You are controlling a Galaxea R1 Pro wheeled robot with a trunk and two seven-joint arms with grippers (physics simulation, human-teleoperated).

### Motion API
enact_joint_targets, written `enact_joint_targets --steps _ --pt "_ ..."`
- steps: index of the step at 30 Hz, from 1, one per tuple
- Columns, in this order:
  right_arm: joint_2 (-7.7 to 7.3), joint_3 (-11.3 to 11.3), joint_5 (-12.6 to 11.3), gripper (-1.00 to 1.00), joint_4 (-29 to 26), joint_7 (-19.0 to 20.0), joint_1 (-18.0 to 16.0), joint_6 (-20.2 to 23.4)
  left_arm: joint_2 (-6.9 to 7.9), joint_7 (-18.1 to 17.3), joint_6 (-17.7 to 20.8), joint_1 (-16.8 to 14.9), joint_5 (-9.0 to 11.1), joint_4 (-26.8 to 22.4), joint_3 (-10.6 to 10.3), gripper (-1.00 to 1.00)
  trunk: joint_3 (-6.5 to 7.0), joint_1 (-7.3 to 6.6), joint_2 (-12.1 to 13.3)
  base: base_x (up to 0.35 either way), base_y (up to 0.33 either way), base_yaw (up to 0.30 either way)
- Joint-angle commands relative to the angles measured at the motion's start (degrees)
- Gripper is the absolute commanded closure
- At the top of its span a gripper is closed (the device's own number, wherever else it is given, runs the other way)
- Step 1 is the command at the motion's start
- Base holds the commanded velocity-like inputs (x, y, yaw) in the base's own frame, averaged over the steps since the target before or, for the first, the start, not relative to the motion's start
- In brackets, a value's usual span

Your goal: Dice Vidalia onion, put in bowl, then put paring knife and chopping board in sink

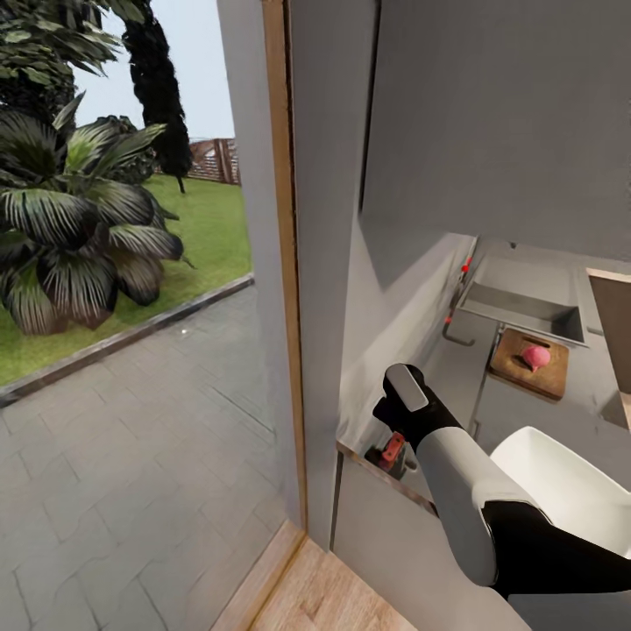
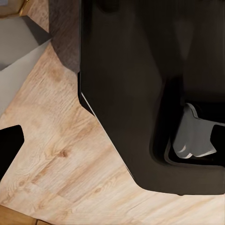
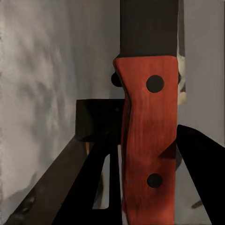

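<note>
Right up against the right wrist camera stands the paring knife, red handle between the dark fingers of the right gripper, which looks clamped on it at the countertop's near end, probably ready for cutting. Farther along, the onion sits on the chopping board beside the sink; the bowl waits nearer. Whether the left gripper is closed, I cannot tell.

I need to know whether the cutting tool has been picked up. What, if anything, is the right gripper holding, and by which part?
The right gripper holds the paring knife by its red handle. The onion lies on the chopping board.
</note>
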Motion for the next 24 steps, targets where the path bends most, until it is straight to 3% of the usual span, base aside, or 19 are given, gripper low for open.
enact_joint_targets --steps 1,17,24 --pt "0.04 -0.23 -0.15 1.00 -0.08 -0.26 -0.04 0.30 -0.03 -0.05 -0.33 -0.10 0.52 0.23 -0.48 -1.00 -0.02 0.04 -0.11 0.000 0.000 0.000" --pt "0.04 0.09 0.13 1.00 -1.16 -0.22 -0.04 0.36 0.02 -0.05 -0.63 -0.09 0.47 0.05 -0.48 -1.00 1.40 0.04 -0.11 0.000 0.000 0.000" --pt "0.04 0.20 0.19 1.00 -2.47 -0.31 -0.04 0.39 -0.03 0.03 -7.21 -0.09 0.51 0.13 -0.48 -1.00 2.02 0.04 -0.11 0.000 0.000 0.000"
